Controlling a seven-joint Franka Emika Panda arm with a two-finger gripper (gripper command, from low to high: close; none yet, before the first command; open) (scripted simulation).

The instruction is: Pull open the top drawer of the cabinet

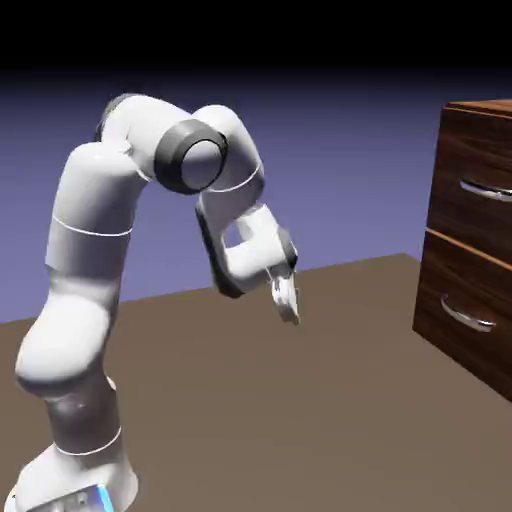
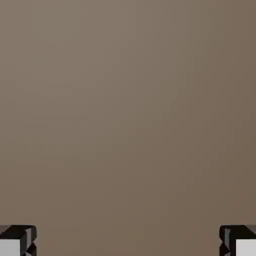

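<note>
In the exterior view, the white arm (image 1: 100, 300) rises from its base at the lower left, bends over at a grey-ringed elbow joint, and folds back down so that the gripper (image 1: 288, 303) points at the brown table (image 1: 300, 420). The gripper hangs above the tabletop, roughly midway across the picture, touching nothing. From this angle its fingers overlap (they read as one pale sliver), so the gap between them cannot be judged here.

The cabinet (image 1: 478, 240) stands at the right edge, dark reddish-brown wood grain, partly cut off by the frame. The top drawer (image 1: 480, 185) is its uppermost front, with a curved silver handle (image 1: 487, 190) across it; it sits flush with the cabinet face, not pulled out. Below it is the lower drawer (image 1: 470, 310) with a like handle (image 1: 467, 318), also flush. The gripper is well apart from the cabinet, lower than the top drawer's handle and off to its left, with open table between them.

In the hand view, nearly the whole picture is plain brown tabletop (image 2: 128, 110). The two fingertips (image 2: 17, 241) show only at the bottom corners, one at far left and one at far right (dark blocks with pale grey faces). They stand spread wide, with bare table between them and nothing held. No part of the cabinet appears in this view.
</note>
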